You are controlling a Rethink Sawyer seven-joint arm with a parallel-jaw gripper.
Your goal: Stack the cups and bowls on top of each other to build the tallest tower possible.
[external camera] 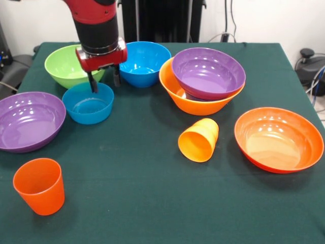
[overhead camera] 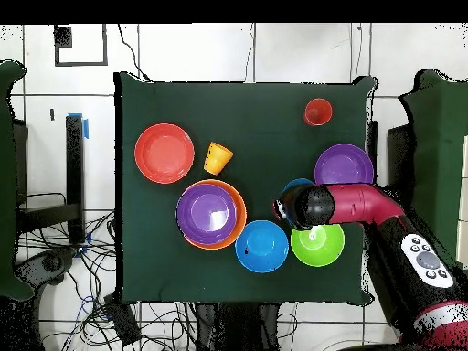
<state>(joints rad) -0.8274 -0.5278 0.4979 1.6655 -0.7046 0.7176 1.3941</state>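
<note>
The tower [external camera: 203,81] so far is one purple bowl nested in the big orange bowl, mid-table. The gripper [external camera: 104,80] hangs with jaws parted at the small blue bowl's [external camera: 88,103] far rim. Likely step: picking that bowl; next, close, lift, carry to the tower. Overhead, the arm hides that bowl; the front view shows it plainly.

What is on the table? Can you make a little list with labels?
tower so far: purple bowl sitting in the big yellow-orange bowl
pincer: open, fingers straddling the far rim of the small blue bowl
cups: red-orange cup upright, yellow-orange cup on its side
loose bowls: red-orange bowl, second purple bowl, green bowl, medium blue bowl
</note>
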